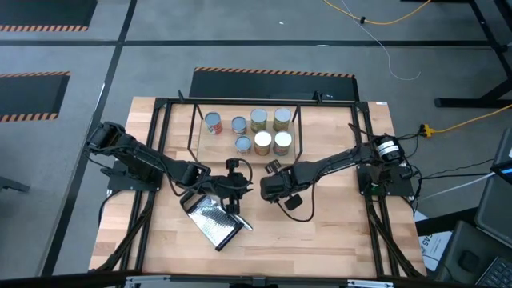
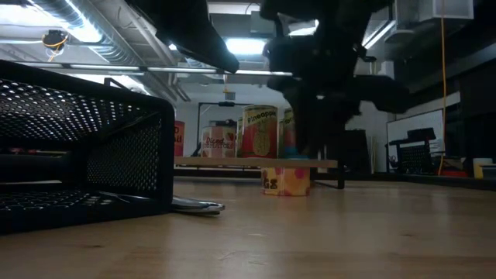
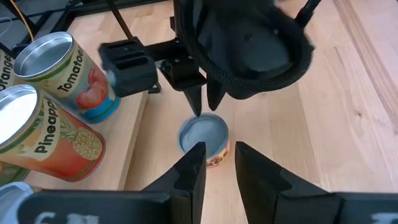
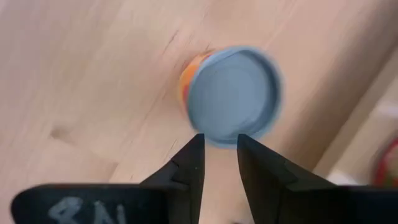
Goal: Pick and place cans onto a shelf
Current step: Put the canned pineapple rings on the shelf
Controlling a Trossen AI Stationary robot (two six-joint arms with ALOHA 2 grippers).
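Near the frame's middle, your right gripper hangs released over a blue-topped can on the tabletop.

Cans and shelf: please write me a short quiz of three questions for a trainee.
1. True or false: the loose can below the right gripper stands on the shelf.
2. How many cans are on the shelf in the high view? A five, B seven, C nine.
3. Which one holds a can, the left gripper or the right gripper?
Key: 1 false, it stands on the table beside the shelf. 2 B. 3 neither, both are open.
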